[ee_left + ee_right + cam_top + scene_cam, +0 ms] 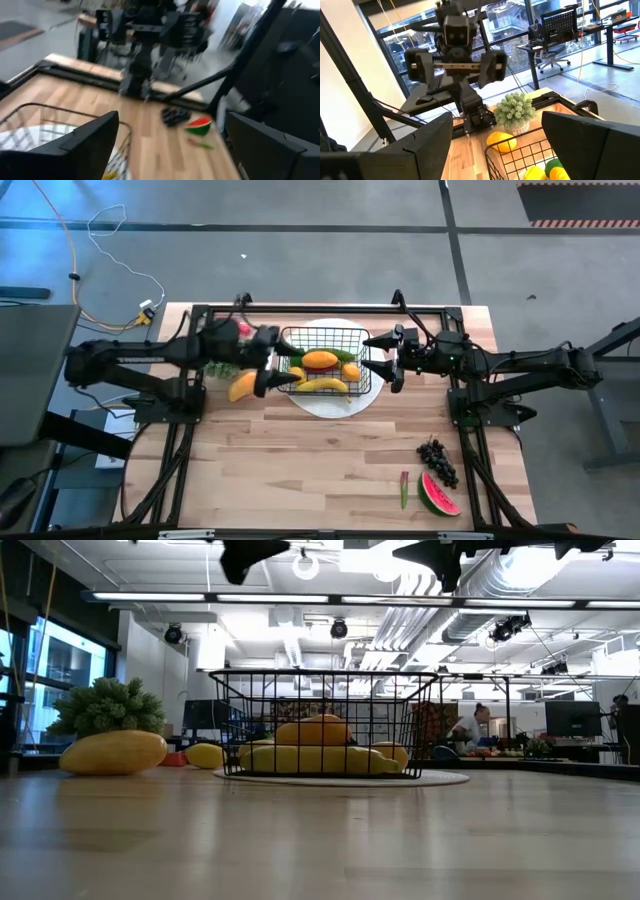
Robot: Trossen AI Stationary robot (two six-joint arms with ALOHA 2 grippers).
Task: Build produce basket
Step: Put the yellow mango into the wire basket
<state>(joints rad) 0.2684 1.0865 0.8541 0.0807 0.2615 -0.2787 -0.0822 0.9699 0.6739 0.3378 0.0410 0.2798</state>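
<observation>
The wooden table [300, 460] carries a white plate [330, 404], mango [241, 387], grapes [437, 461], and watermelon slice [439, 496].

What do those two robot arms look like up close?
Both are dark, slim, jointed arms. The left pincer and right pincer each end in two flat black pointed fingers. The left arm's wrist carries a pale bar between black blocks.

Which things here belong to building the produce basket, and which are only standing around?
For the job:
basket
banana and mango inside it
yellow fruit beside it
grapes
watermelon slice

Only standing around:
white plate under the basket
green leafy plant
</observation>
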